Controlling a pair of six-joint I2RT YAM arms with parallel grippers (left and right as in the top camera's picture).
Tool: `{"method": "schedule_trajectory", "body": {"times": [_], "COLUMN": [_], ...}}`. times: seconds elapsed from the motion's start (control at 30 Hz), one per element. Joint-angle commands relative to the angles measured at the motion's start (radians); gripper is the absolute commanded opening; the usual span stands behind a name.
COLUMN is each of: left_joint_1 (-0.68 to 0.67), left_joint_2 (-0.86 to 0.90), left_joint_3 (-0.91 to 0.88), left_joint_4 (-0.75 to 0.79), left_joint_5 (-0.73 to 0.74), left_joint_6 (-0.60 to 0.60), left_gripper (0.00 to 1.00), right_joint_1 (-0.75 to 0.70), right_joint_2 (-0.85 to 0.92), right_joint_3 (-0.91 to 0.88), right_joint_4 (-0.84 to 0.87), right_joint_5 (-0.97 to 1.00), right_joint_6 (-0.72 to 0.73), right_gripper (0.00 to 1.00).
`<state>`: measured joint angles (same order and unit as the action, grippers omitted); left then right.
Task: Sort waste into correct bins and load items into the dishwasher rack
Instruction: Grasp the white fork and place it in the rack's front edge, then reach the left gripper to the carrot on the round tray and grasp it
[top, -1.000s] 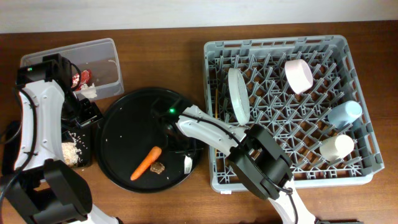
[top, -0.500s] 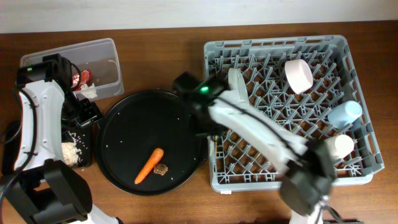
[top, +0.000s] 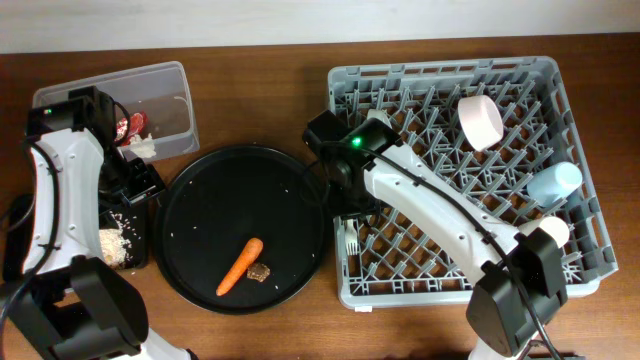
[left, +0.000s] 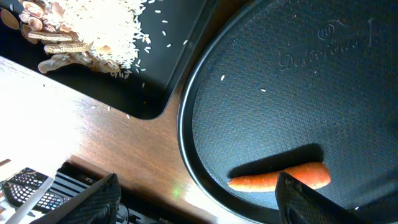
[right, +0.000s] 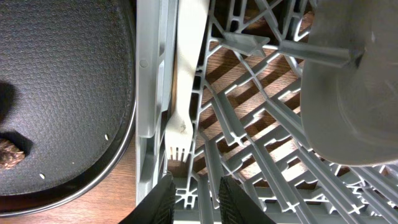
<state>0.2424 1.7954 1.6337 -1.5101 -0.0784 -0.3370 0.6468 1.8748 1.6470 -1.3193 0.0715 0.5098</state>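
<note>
Wooden table (top: 250, 90), pale wall (top: 300, 20); left fingers (left: 93, 199) wide, empty — right fingers (right: 163, 200) narrow, fork (right: 185, 74) in rack (right: 147, 62).

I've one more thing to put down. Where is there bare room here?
Bare wood runs along the far edge between the clear tub and the rack. The round black tray is bare beyond the carrot. Rack pegs are free between the pink bowl and the white cup. Crowded: the left side, around the shallow black tray.

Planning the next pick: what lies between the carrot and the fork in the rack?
In the overhead view, the brown chunk sits beside the carrot, then bare black tray and the rack wall before the fork.
</note>
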Motion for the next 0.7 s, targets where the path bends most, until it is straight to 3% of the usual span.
{"method": "schedule_trajectory", "body": {"times": [0.0,0.13,0.23,0.4,0.6,0.67], "left_joint_1": [0.001,-0.003,-0.028,-0.142,-0.362,-0.433], "left_joint_2": [-0.014,-0.014,-0.014,-0.014,-0.014,-0.014], "left_joint_3": [0.003,0.003,0.003,-0.038,-0.204,-0.282], "left_joint_4": [-0.002,-0.002,0.001,0.013,0.103,0.162], "left_joint_5": [0.011,0.019,0.061,0.061,0.064,0.064], "left_joint_6": [-0.01,-0.009,0.021,0.035,0.039,0.039], "left_gripper": [0.79,0.79,0.8,0.79,0.8,0.85], "right_joint_1": [0.001,-0.005,-0.044,-0.263,-0.545,-0.594], "right_joint_2": [-0.036,-0.121,-0.219,-0.384,-0.408,-0.408], "right_joint_3": [0.014,0.046,0.06,0.06,0.05,0.04], "right_joint_4": [-0.002,-0.023,-0.039,-0.122,-0.221,-0.225], "right_joint_5": [0.019,0.019,0.017,0.015,0.016,0.016], "right_joint_6": [-0.005,-0.005,-0.005,-0.038,-0.171,-0.193], "right_gripper": [0.28,0.3,0.45,0.74,0.76,0.76]}}
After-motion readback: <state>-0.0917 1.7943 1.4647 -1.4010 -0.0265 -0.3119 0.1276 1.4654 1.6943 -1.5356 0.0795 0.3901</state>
